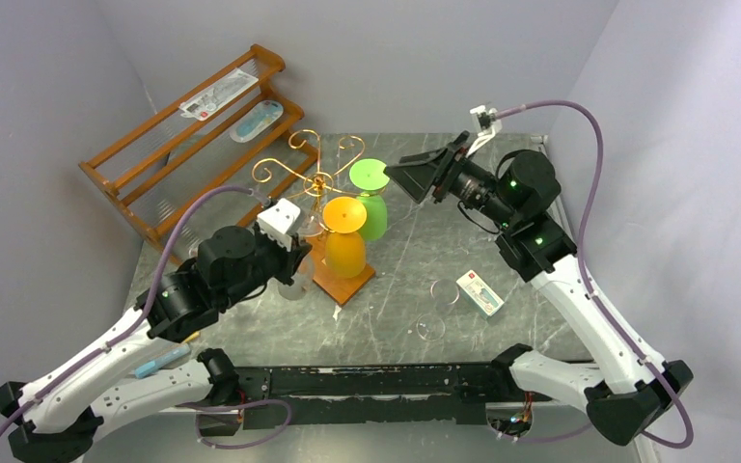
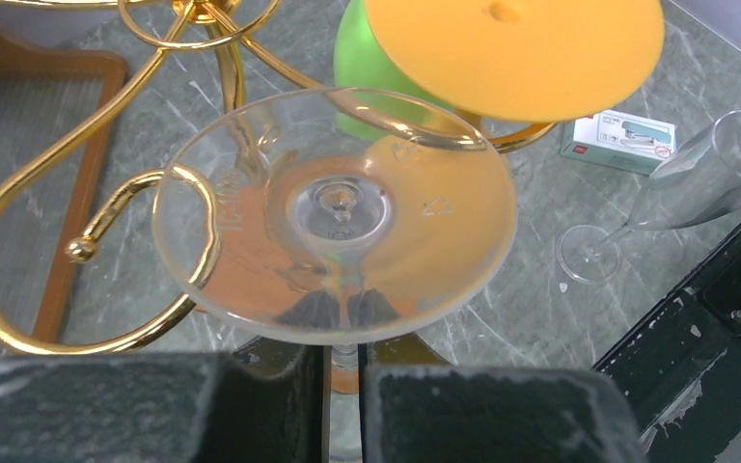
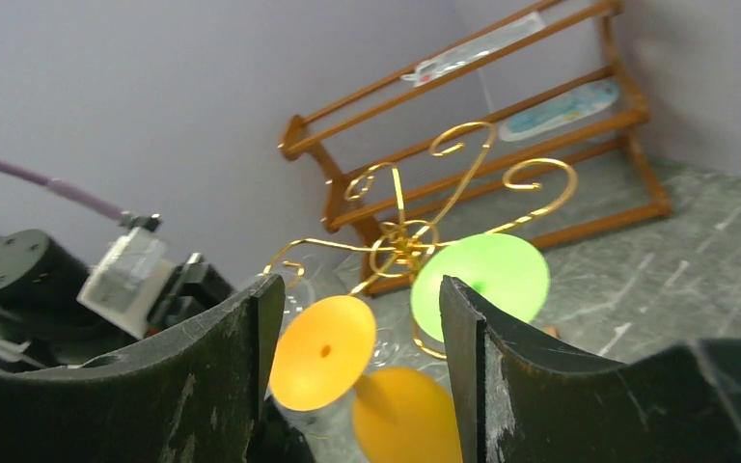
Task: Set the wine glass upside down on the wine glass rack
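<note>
Start on your left: the left gripper (image 2: 344, 362) has its fingers pinched tight on the stem of the wine glass (image 2: 338, 212). The clear foot spreads right above and just ahead of the fingertips, so the glass is inverted. Its long axis runs upright, foot up and bowl hanging below the fingers, out of the wrist view.

Here is the relation that matters. The ball-tipped scroll arm (image 2: 82, 251) of the wine glass rack (image 1: 320, 181) curls in from the left of your fingers, and its gold wire overlaps the foot's left edge. A second wire crosses the far side of the foot. I cannot tell whether the foot sits on the wire or hangs just over it. My read is that the stem must go sideways into that curl, to the left of the fingers, before you let go.

Further right, beyond your fingertips, the orange glass (image 1: 344, 253) and green glass (image 1: 374, 217) hang inverted.

The right gripper (image 3: 359, 289) is across the rack, fingers spread wide and holding nothing. It is well apart from the glass, so the left arm is the nearer one.
</note>
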You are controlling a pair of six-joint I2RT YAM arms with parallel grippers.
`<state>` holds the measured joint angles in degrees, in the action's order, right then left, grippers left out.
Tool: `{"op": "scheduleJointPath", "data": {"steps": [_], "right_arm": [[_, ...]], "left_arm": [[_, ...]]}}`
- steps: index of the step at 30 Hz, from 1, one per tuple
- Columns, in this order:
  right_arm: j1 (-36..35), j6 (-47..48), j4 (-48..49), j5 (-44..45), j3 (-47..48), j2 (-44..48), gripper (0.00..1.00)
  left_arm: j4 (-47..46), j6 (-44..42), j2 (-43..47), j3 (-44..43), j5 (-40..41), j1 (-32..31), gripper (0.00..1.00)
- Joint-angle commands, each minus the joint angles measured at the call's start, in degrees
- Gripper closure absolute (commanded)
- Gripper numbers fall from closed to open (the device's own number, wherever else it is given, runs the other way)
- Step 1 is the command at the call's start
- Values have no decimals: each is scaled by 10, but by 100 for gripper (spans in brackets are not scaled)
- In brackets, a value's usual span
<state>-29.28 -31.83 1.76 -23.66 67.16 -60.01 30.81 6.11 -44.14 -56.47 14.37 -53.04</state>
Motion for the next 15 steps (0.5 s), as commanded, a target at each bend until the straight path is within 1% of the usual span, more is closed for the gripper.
{"op": "scheduleJointPath", "data": {"steps": [1, 6, 9, 15], "right_arm": [[-40, 28, -16, -15, 39, -20, 36], [-92, 62, -56, 4, 88, -62, 36], [-109, 79, -77, 20, 115, -94, 36], [-141, 133, -129, 60, 189, -163, 38]], "left_arm": [[-87, 8, 15, 24, 11, 1, 95], [-102, -3, 9, 31, 2, 4, 95], [-117, 0, 9, 38, -7, 15, 95], [-147, 1, 3, 44, -79, 65, 95]]}}
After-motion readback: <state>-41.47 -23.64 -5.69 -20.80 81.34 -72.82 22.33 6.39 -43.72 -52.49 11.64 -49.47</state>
